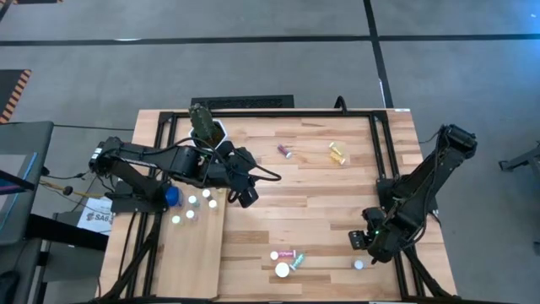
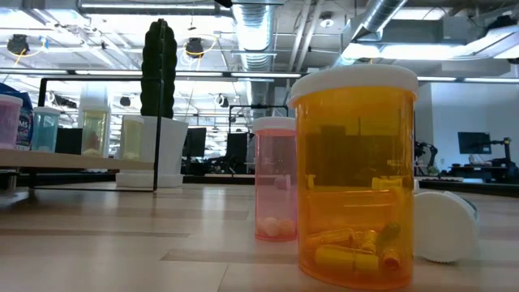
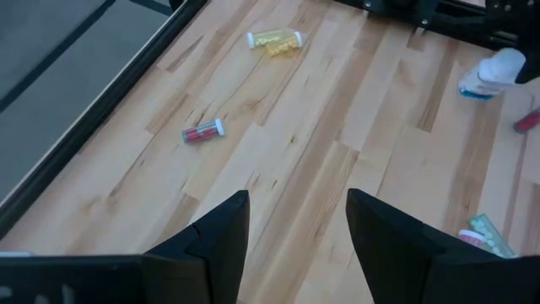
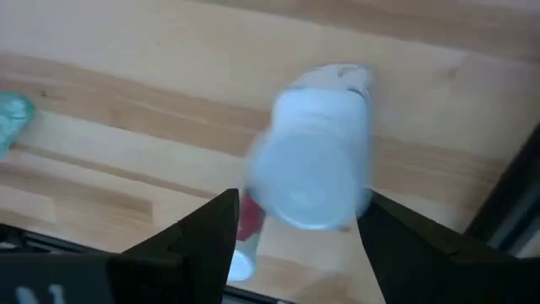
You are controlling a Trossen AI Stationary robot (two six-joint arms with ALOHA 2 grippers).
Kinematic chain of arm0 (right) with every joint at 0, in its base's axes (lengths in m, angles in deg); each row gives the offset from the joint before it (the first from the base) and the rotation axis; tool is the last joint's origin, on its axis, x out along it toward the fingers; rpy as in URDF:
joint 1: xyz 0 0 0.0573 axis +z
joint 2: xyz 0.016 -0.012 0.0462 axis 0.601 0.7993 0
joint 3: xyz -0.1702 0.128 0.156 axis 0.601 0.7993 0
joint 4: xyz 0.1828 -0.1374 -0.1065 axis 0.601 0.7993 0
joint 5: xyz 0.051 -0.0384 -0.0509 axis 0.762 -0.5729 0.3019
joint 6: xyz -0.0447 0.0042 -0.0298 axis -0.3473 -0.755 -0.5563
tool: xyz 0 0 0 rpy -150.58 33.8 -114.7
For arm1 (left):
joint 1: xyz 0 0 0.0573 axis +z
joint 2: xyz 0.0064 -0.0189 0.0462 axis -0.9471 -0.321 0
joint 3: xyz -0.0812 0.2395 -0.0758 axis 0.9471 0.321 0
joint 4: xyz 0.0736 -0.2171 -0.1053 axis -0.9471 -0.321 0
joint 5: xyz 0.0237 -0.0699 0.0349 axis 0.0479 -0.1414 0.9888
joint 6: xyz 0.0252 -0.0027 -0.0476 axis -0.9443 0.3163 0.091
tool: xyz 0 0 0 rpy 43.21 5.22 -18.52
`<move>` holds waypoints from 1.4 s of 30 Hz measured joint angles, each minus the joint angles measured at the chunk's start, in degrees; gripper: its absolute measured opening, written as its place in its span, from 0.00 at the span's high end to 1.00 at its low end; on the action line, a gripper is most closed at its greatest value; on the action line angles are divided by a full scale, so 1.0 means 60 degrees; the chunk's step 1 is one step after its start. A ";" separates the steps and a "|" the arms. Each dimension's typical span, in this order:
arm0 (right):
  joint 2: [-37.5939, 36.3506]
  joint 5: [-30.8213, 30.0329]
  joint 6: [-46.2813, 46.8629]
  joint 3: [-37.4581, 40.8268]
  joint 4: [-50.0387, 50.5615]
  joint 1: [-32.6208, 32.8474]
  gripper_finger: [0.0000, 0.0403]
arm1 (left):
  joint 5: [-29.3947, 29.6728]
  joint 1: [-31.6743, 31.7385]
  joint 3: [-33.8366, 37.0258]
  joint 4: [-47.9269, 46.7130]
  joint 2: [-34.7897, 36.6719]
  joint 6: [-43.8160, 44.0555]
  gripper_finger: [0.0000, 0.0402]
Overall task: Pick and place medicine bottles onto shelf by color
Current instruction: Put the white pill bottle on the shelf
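Two grippers stand spread and empty: your right gripper (image 1: 360, 241) hovers over the white-capped pale bottle (image 4: 314, 173) standing near the striped plank tabletop's (image 1: 312, 194) right edge, so lower, pinch it, then carry it toward the pale plywood shelf (image 1: 190, 257), while the left gripper (image 3: 297, 221) waits mid-tabletop.

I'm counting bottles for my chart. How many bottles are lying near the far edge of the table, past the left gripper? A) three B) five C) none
A: the left wrist view shows just three there, a pink bottle and two yellow bottles, all lying on their sides on the table.
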 joint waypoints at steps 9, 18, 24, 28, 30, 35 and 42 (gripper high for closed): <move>-0.0264 -0.0022 0.0188 -0.0004 0.0898 0.0232 0.35 | 0.0046 0.0000 0.0004 0.0000 0.0000 0.0001 0.54; -0.0170 -0.0487 0.0118 0.0135 0.1062 0.0206 0.35 | 0.0179 0.0000 0.0004 0.0000 0.0000 0.0169 0.54; -0.0173 -0.0491 0.0115 0.0262 0.1180 0.0206 0.36 | 0.0231 0.0000 0.0004 0.0007 0.0000 0.0234 0.54; -0.0177 -0.0487 0.0108 0.0262 0.1279 0.0206 0.40 | 0.0285 0.0000 0.0004 0.0036 0.0000 0.0262 0.54; -0.0177 -0.0478 0.0066 0.0262 0.1273 0.0206 0.45 | 0.0351 0.0000 0.0004 0.0036 0.0000 0.0262 0.54; -0.0229 -0.0469 0.0035 0.0248 0.1236 0.0206 0.60 | 0.0471 0.0000 0.0004 0.0119 0.0000 0.0262 0.54; -0.0499 -0.0469 -0.0455 -0.0145 0.1303 0.0010 0.58 | 0.0298 0.0000 0.0004 0.0740 -0.0004 -0.0344 0.54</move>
